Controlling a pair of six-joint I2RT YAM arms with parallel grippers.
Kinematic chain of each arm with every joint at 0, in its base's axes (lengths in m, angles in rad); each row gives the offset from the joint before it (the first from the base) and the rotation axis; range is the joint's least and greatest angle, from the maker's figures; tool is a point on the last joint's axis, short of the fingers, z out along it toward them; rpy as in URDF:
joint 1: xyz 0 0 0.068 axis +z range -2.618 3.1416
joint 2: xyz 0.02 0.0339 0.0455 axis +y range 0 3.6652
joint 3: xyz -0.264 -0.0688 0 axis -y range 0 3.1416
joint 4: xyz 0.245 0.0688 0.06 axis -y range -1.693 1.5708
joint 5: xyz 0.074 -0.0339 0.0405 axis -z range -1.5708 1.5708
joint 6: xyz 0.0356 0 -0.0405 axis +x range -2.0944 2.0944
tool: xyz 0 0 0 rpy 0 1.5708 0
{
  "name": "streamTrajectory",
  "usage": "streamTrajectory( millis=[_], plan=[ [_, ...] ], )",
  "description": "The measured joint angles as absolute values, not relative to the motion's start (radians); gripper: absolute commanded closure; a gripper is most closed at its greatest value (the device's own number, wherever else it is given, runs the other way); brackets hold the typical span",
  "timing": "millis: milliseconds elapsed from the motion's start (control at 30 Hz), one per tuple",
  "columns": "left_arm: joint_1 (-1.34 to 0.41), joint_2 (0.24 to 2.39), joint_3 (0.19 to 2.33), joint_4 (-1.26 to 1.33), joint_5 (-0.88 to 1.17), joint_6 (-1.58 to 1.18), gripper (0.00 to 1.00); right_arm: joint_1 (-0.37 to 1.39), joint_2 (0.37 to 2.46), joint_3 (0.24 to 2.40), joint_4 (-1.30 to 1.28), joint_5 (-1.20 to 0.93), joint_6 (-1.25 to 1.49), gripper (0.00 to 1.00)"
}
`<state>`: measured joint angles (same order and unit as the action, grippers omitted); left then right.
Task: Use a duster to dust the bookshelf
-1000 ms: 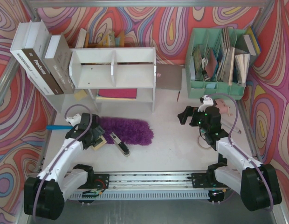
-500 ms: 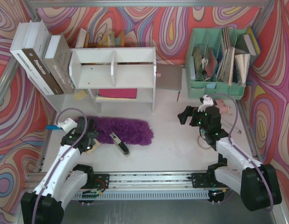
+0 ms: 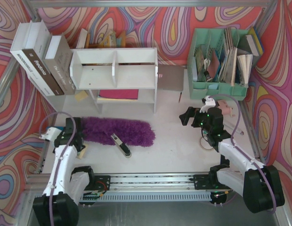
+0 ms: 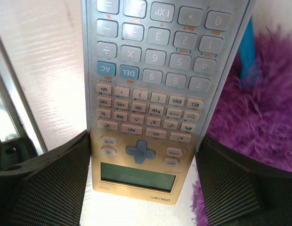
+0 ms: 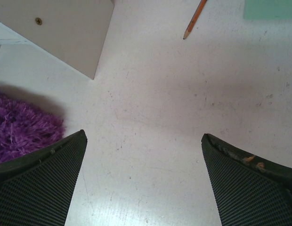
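1. Left gripper [image 4: 142, 165], lower left of the overhead view. Its jaws are clamped on the two long edges of a flat beige-and-grey plastic scientific calculator [image 4: 150, 75], display end nearest the wrist. I judge this grip is meant to clear the calculator away, since it sits right beside the duster's handle.
2. Duster [image 3: 120, 131], a long fluffy purple feather-like head. It lies flat on the white table [image 3: 174, 155], left of centre and just in front of the shelf. Its thin blue plastic handle [image 4: 249, 52] shows beyond the calculator at the right of the left wrist view. Nothing holds the duster, so dusting has not begun.
3. Bookshelf [image 3: 115, 70], a small white wooden unit of two tiers, upper centre-left. The upper tier is split by a divider. The lower tier holds a flat magenta item [image 3: 118, 94] lying on a pale sheet.
4. Right gripper [image 5: 143, 179], right of centre. Its fingers are spread wide over bare table and grasp nothing. I judge it is parked there to leave the left arm room.
5. Mint-green slotted plastic file organizer [image 3: 220, 87], upper right. Its slots are packed with upright papers and booklets.
6. Boxed books [image 3: 40, 59], leaning against the shelf's left side, upper left.
7. Loose items: an orange pencil [image 5: 195, 19] and a small dark-and-silver tool [image 3: 121, 145] touching the duster head's near edge.
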<state>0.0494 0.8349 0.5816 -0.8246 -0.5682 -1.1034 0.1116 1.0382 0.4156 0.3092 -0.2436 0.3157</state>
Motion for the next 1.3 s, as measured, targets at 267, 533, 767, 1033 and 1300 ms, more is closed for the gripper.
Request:
streamTrajectory(
  millis=[267, 533, 767, 1033, 1300],
  plan=[
    [0.312, 0.859, 0.579, -0.780, -0.484, -1.077, 0.42, 0.111, 1.038, 0.416, 0.309, -0.255, 0.316, 0.01],
    [0.490, 0.952, 0.548, -0.662, -0.350, -1.064, 0.45, 0.111, 1.038, 0.416, 0.310, -0.264, 0.320, 0.01],
    [0.601, 1.064, 0.508, -0.558, -0.245, -1.061, 0.42, 0.111, 1.037, 0.416, 0.310, -0.267, 0.323, 0.01],
    [0.689, 1.128, 0.524, -0.484, -0.175, -1.046, 0.32, 0.112, 1.037, 0.416, 0.313, -0.271, 0.323, 0.01],
    [0.722, 1.152, 0.532, -0.441, -0.126, -1.039, 0.15, 0.112, 1.037, 0.416, 0.316, -0.272, 0.323, 0.01]
  ],
)
